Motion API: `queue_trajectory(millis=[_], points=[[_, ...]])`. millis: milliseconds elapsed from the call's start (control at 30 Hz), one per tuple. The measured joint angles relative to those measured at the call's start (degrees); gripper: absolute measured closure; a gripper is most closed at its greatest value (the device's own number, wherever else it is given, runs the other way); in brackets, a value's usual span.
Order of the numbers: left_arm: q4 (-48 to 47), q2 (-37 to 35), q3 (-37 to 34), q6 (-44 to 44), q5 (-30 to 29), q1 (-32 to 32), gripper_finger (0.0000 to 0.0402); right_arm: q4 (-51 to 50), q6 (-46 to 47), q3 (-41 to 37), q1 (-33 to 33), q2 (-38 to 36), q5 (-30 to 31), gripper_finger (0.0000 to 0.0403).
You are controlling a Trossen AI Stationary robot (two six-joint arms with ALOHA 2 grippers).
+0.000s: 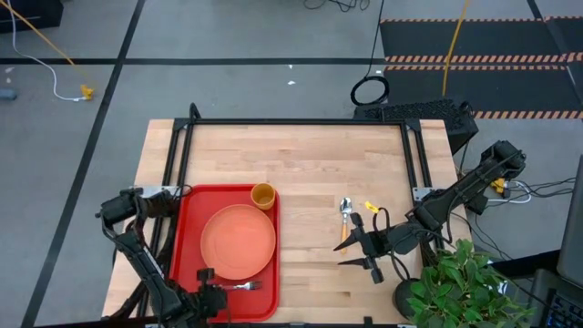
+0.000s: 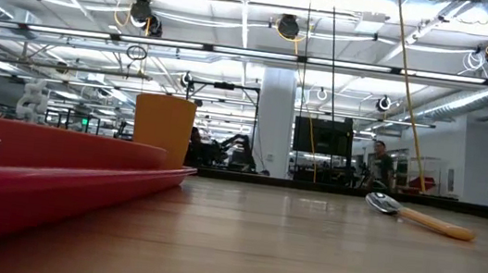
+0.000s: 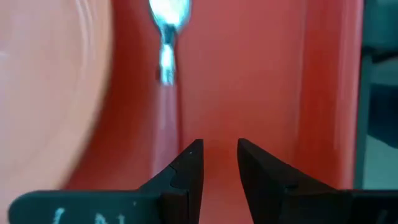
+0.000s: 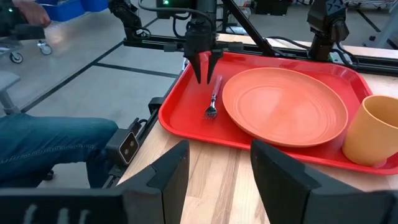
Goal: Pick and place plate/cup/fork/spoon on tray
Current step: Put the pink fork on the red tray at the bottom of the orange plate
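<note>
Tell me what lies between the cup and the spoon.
Nothing but bare table. In the high view, the cup stands in the tray's corner, and the spoon lies on the wood beyond it.

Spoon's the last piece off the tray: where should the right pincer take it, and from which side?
Grip the spoon across its orange handle near the middle, coming straight down. It lies flat on the bare table, so only the handle's narrow sides offer purchase. The open right pincer is still well above the handle end.
</note>
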Motion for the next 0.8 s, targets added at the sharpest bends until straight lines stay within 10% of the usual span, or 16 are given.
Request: queue_trajectory(millis=[433,800], points=[[-3.7,0.0,-0.1,-5.2,0.4,-3.2,0.0394,0.0,0.0,0.0,0.0,0.0,0.0,0.0238],[-2.8,-0.2,-4.4,-6.5,-0.2,-2.9,0.0390,0.0,-0.2,0.0,0.0,0.0,0.0,0.0238]])
